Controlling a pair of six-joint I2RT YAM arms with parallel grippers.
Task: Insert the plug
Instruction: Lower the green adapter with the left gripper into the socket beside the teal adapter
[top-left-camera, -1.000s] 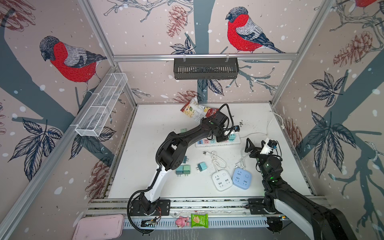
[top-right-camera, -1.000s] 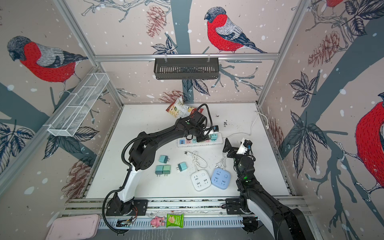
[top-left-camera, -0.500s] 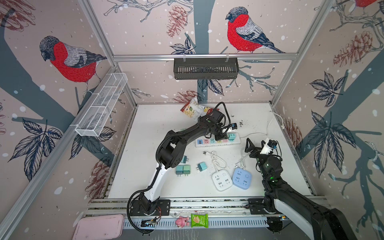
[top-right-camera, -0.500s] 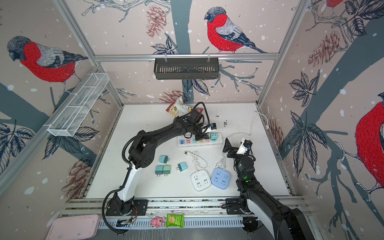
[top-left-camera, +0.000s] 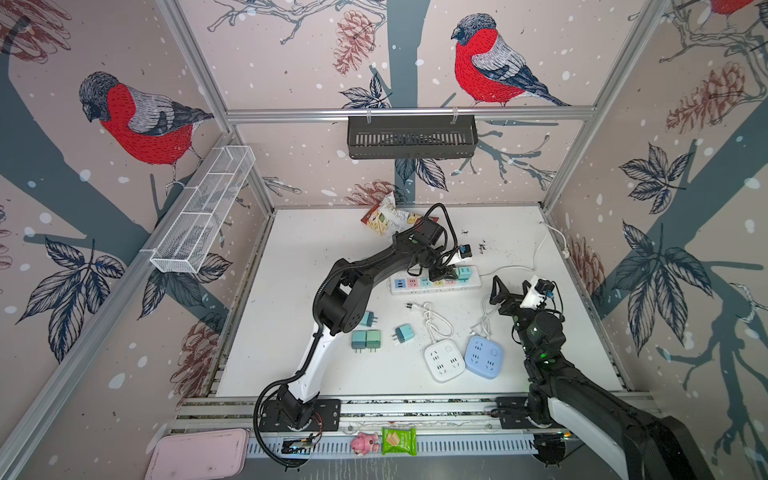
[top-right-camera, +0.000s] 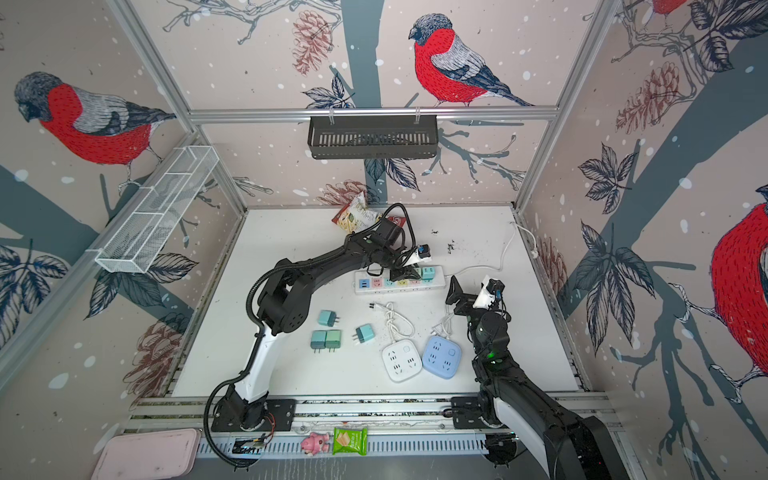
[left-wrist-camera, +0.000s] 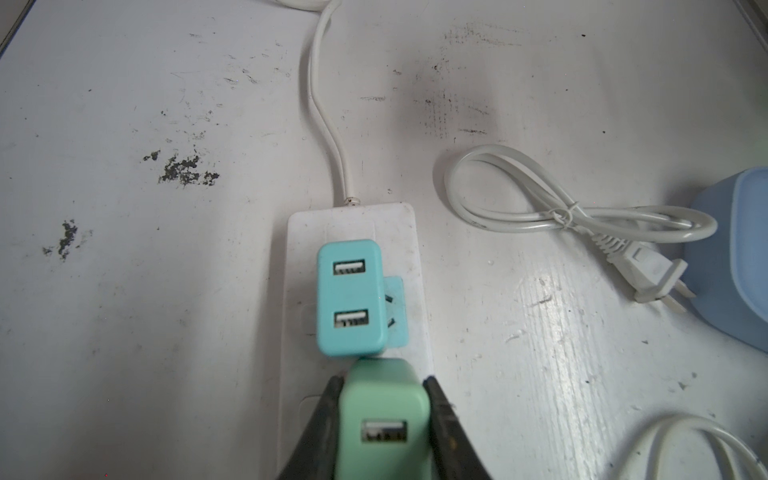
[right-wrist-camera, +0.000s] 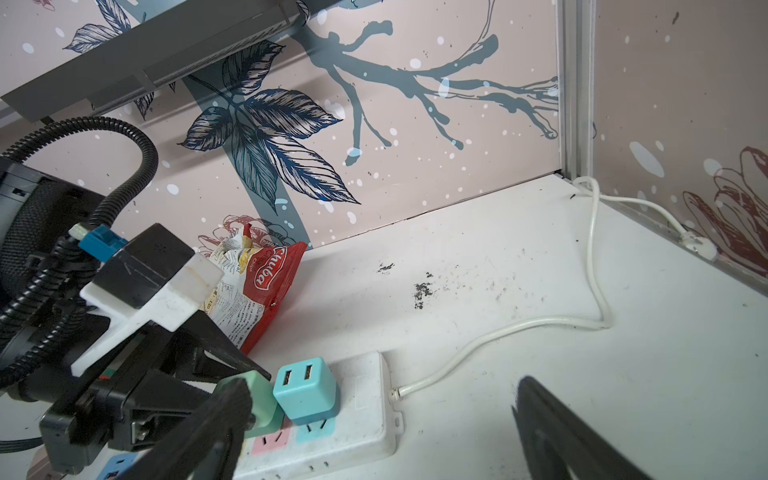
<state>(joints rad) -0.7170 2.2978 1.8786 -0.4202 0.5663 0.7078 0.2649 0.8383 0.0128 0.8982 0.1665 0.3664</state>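
Teal charger (left-wrist-camera: 349, 297) on strip (left-wrist-camera: 353, 224), beside green plug (left-wrist-camera: 382, 411).

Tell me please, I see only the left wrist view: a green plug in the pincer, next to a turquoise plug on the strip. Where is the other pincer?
Observer: The right pincer hovers open and empty beside the corded end of the power strip, apart from it.
Operator: How many plugs lie loose?
Observer: Four loose plugs lie beside the left arm.
Operator: Are other sockets on the strip free?
Observer: Yes. The coloured sockets behind your left pincer and its green plug, toward the strip's other end, carry no plug.
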